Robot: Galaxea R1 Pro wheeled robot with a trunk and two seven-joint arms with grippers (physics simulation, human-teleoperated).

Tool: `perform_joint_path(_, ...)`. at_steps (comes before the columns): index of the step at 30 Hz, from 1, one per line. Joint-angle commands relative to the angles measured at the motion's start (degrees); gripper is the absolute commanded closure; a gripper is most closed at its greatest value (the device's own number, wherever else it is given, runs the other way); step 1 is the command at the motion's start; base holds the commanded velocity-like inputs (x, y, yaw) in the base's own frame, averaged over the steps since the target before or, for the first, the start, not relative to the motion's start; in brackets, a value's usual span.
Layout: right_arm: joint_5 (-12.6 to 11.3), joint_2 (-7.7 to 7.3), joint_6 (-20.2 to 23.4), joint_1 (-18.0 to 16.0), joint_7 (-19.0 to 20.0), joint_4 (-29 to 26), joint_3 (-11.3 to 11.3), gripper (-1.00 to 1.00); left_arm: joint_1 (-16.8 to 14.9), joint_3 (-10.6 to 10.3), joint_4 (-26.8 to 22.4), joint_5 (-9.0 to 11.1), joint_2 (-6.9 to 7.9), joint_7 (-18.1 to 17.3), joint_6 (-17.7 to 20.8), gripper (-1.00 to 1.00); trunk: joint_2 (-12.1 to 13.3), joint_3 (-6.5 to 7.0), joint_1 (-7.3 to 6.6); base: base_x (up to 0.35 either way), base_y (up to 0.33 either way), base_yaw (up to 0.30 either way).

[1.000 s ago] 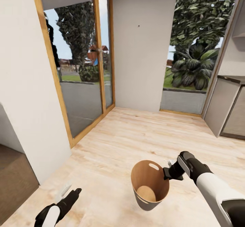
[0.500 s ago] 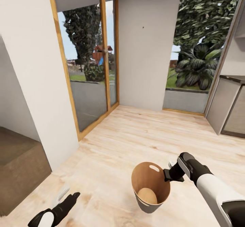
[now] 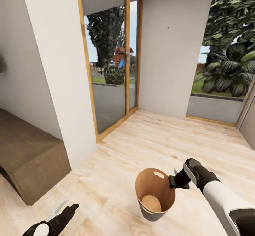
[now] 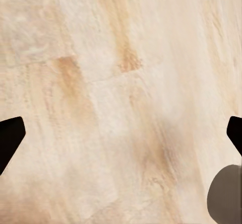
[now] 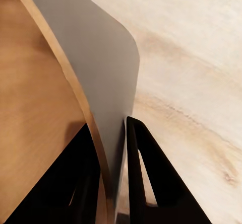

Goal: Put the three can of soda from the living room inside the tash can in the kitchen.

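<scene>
The tash can (image 3: 154, 193), a dark grey bucket with a wood-coloured inside and an oval handle cut-out, hangs above the pale wood floor in the head view. Nothing lies inside it. My right gripper (image 3: 172, 181) is shut on its rim at the right side. In the right wrist view the black fingers (image 5: 143, 168) pinch the bucket's thin wall (image 5: 96, 68), one inside and one outside. My left gripper (image 3: 65, 209) is low at the left, open, with bare floor between its fingers (image 4: 10, 138). The soda cans are out of view.
A low brown block (image 3: 32, 158) stands at the left beside a white wall pillar (image 3: 56, 69). Wood-framed glass doors (image 3: 109, 62) and a second opening onto plants (image 3: 226, 69) lie ahead. A grey cabinet edge (image 3: 249, 130) shows at the far right.
The whole view has swung left, bringing the brown block into sight and pushing the grey cabinet to the edge. The bucket stays in my right gripper; the left stays open.
</scene>
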Motion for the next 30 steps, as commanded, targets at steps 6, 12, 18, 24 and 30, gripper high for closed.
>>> perform_joint_path(6, -1.74, -0.03, 0.19, 0.93, 0.36, -2.17, -0.10, 1.00, 0.02, 2.89, -2.32, 0.26, -0.68, 0.11, 0.09, -1.00, 2.40, 1.08, -1.32, 0.000, 0.000, 0.295)
perform_joint_path(12, -1.82, -0.09, 0.19, 1.57, 0.40, -4.28, 3.38, 1.00, 0.02, 3.20, -2.41, 0.23, -0.75, 0.14, 0.04, -1.00, 4.01, 1.80, -2.20, 0.000, 0.000, 0.295)
perform_joint_path(18, -1.84, -0.18, 0.19, 1.64, 0.42, -4.63, 4.08, 1.00, 0.02, 2.69, -2.01, 0.17, -0.59, -0.22, 0.02, -1.00, 4.01, 1.80, -2.20, 0.000, 0.000, 0.295)
perform_joint_path(24, -1.84, -0.24, 0.19, 1.72, 0.44, -4.99, 4.20, 1.00, 0.02, 2.62, -1.75, 0.12, -0.57, -0.44, -0.04, -1.00, 4.01, 1.73, -2.20, 0.000, 0.000, 0.291)
perform_joint_path(30, -1.85, -0.25, 0.19, 2.00, 0.45, -5.84, 4.24, 1.00, 0.02, 2.60, -1.71, 0.08, -0.65, -0.33, -0.15, -1.00, 4.01, 1.44, -2.20, 0.000, 0.000, 0.248)
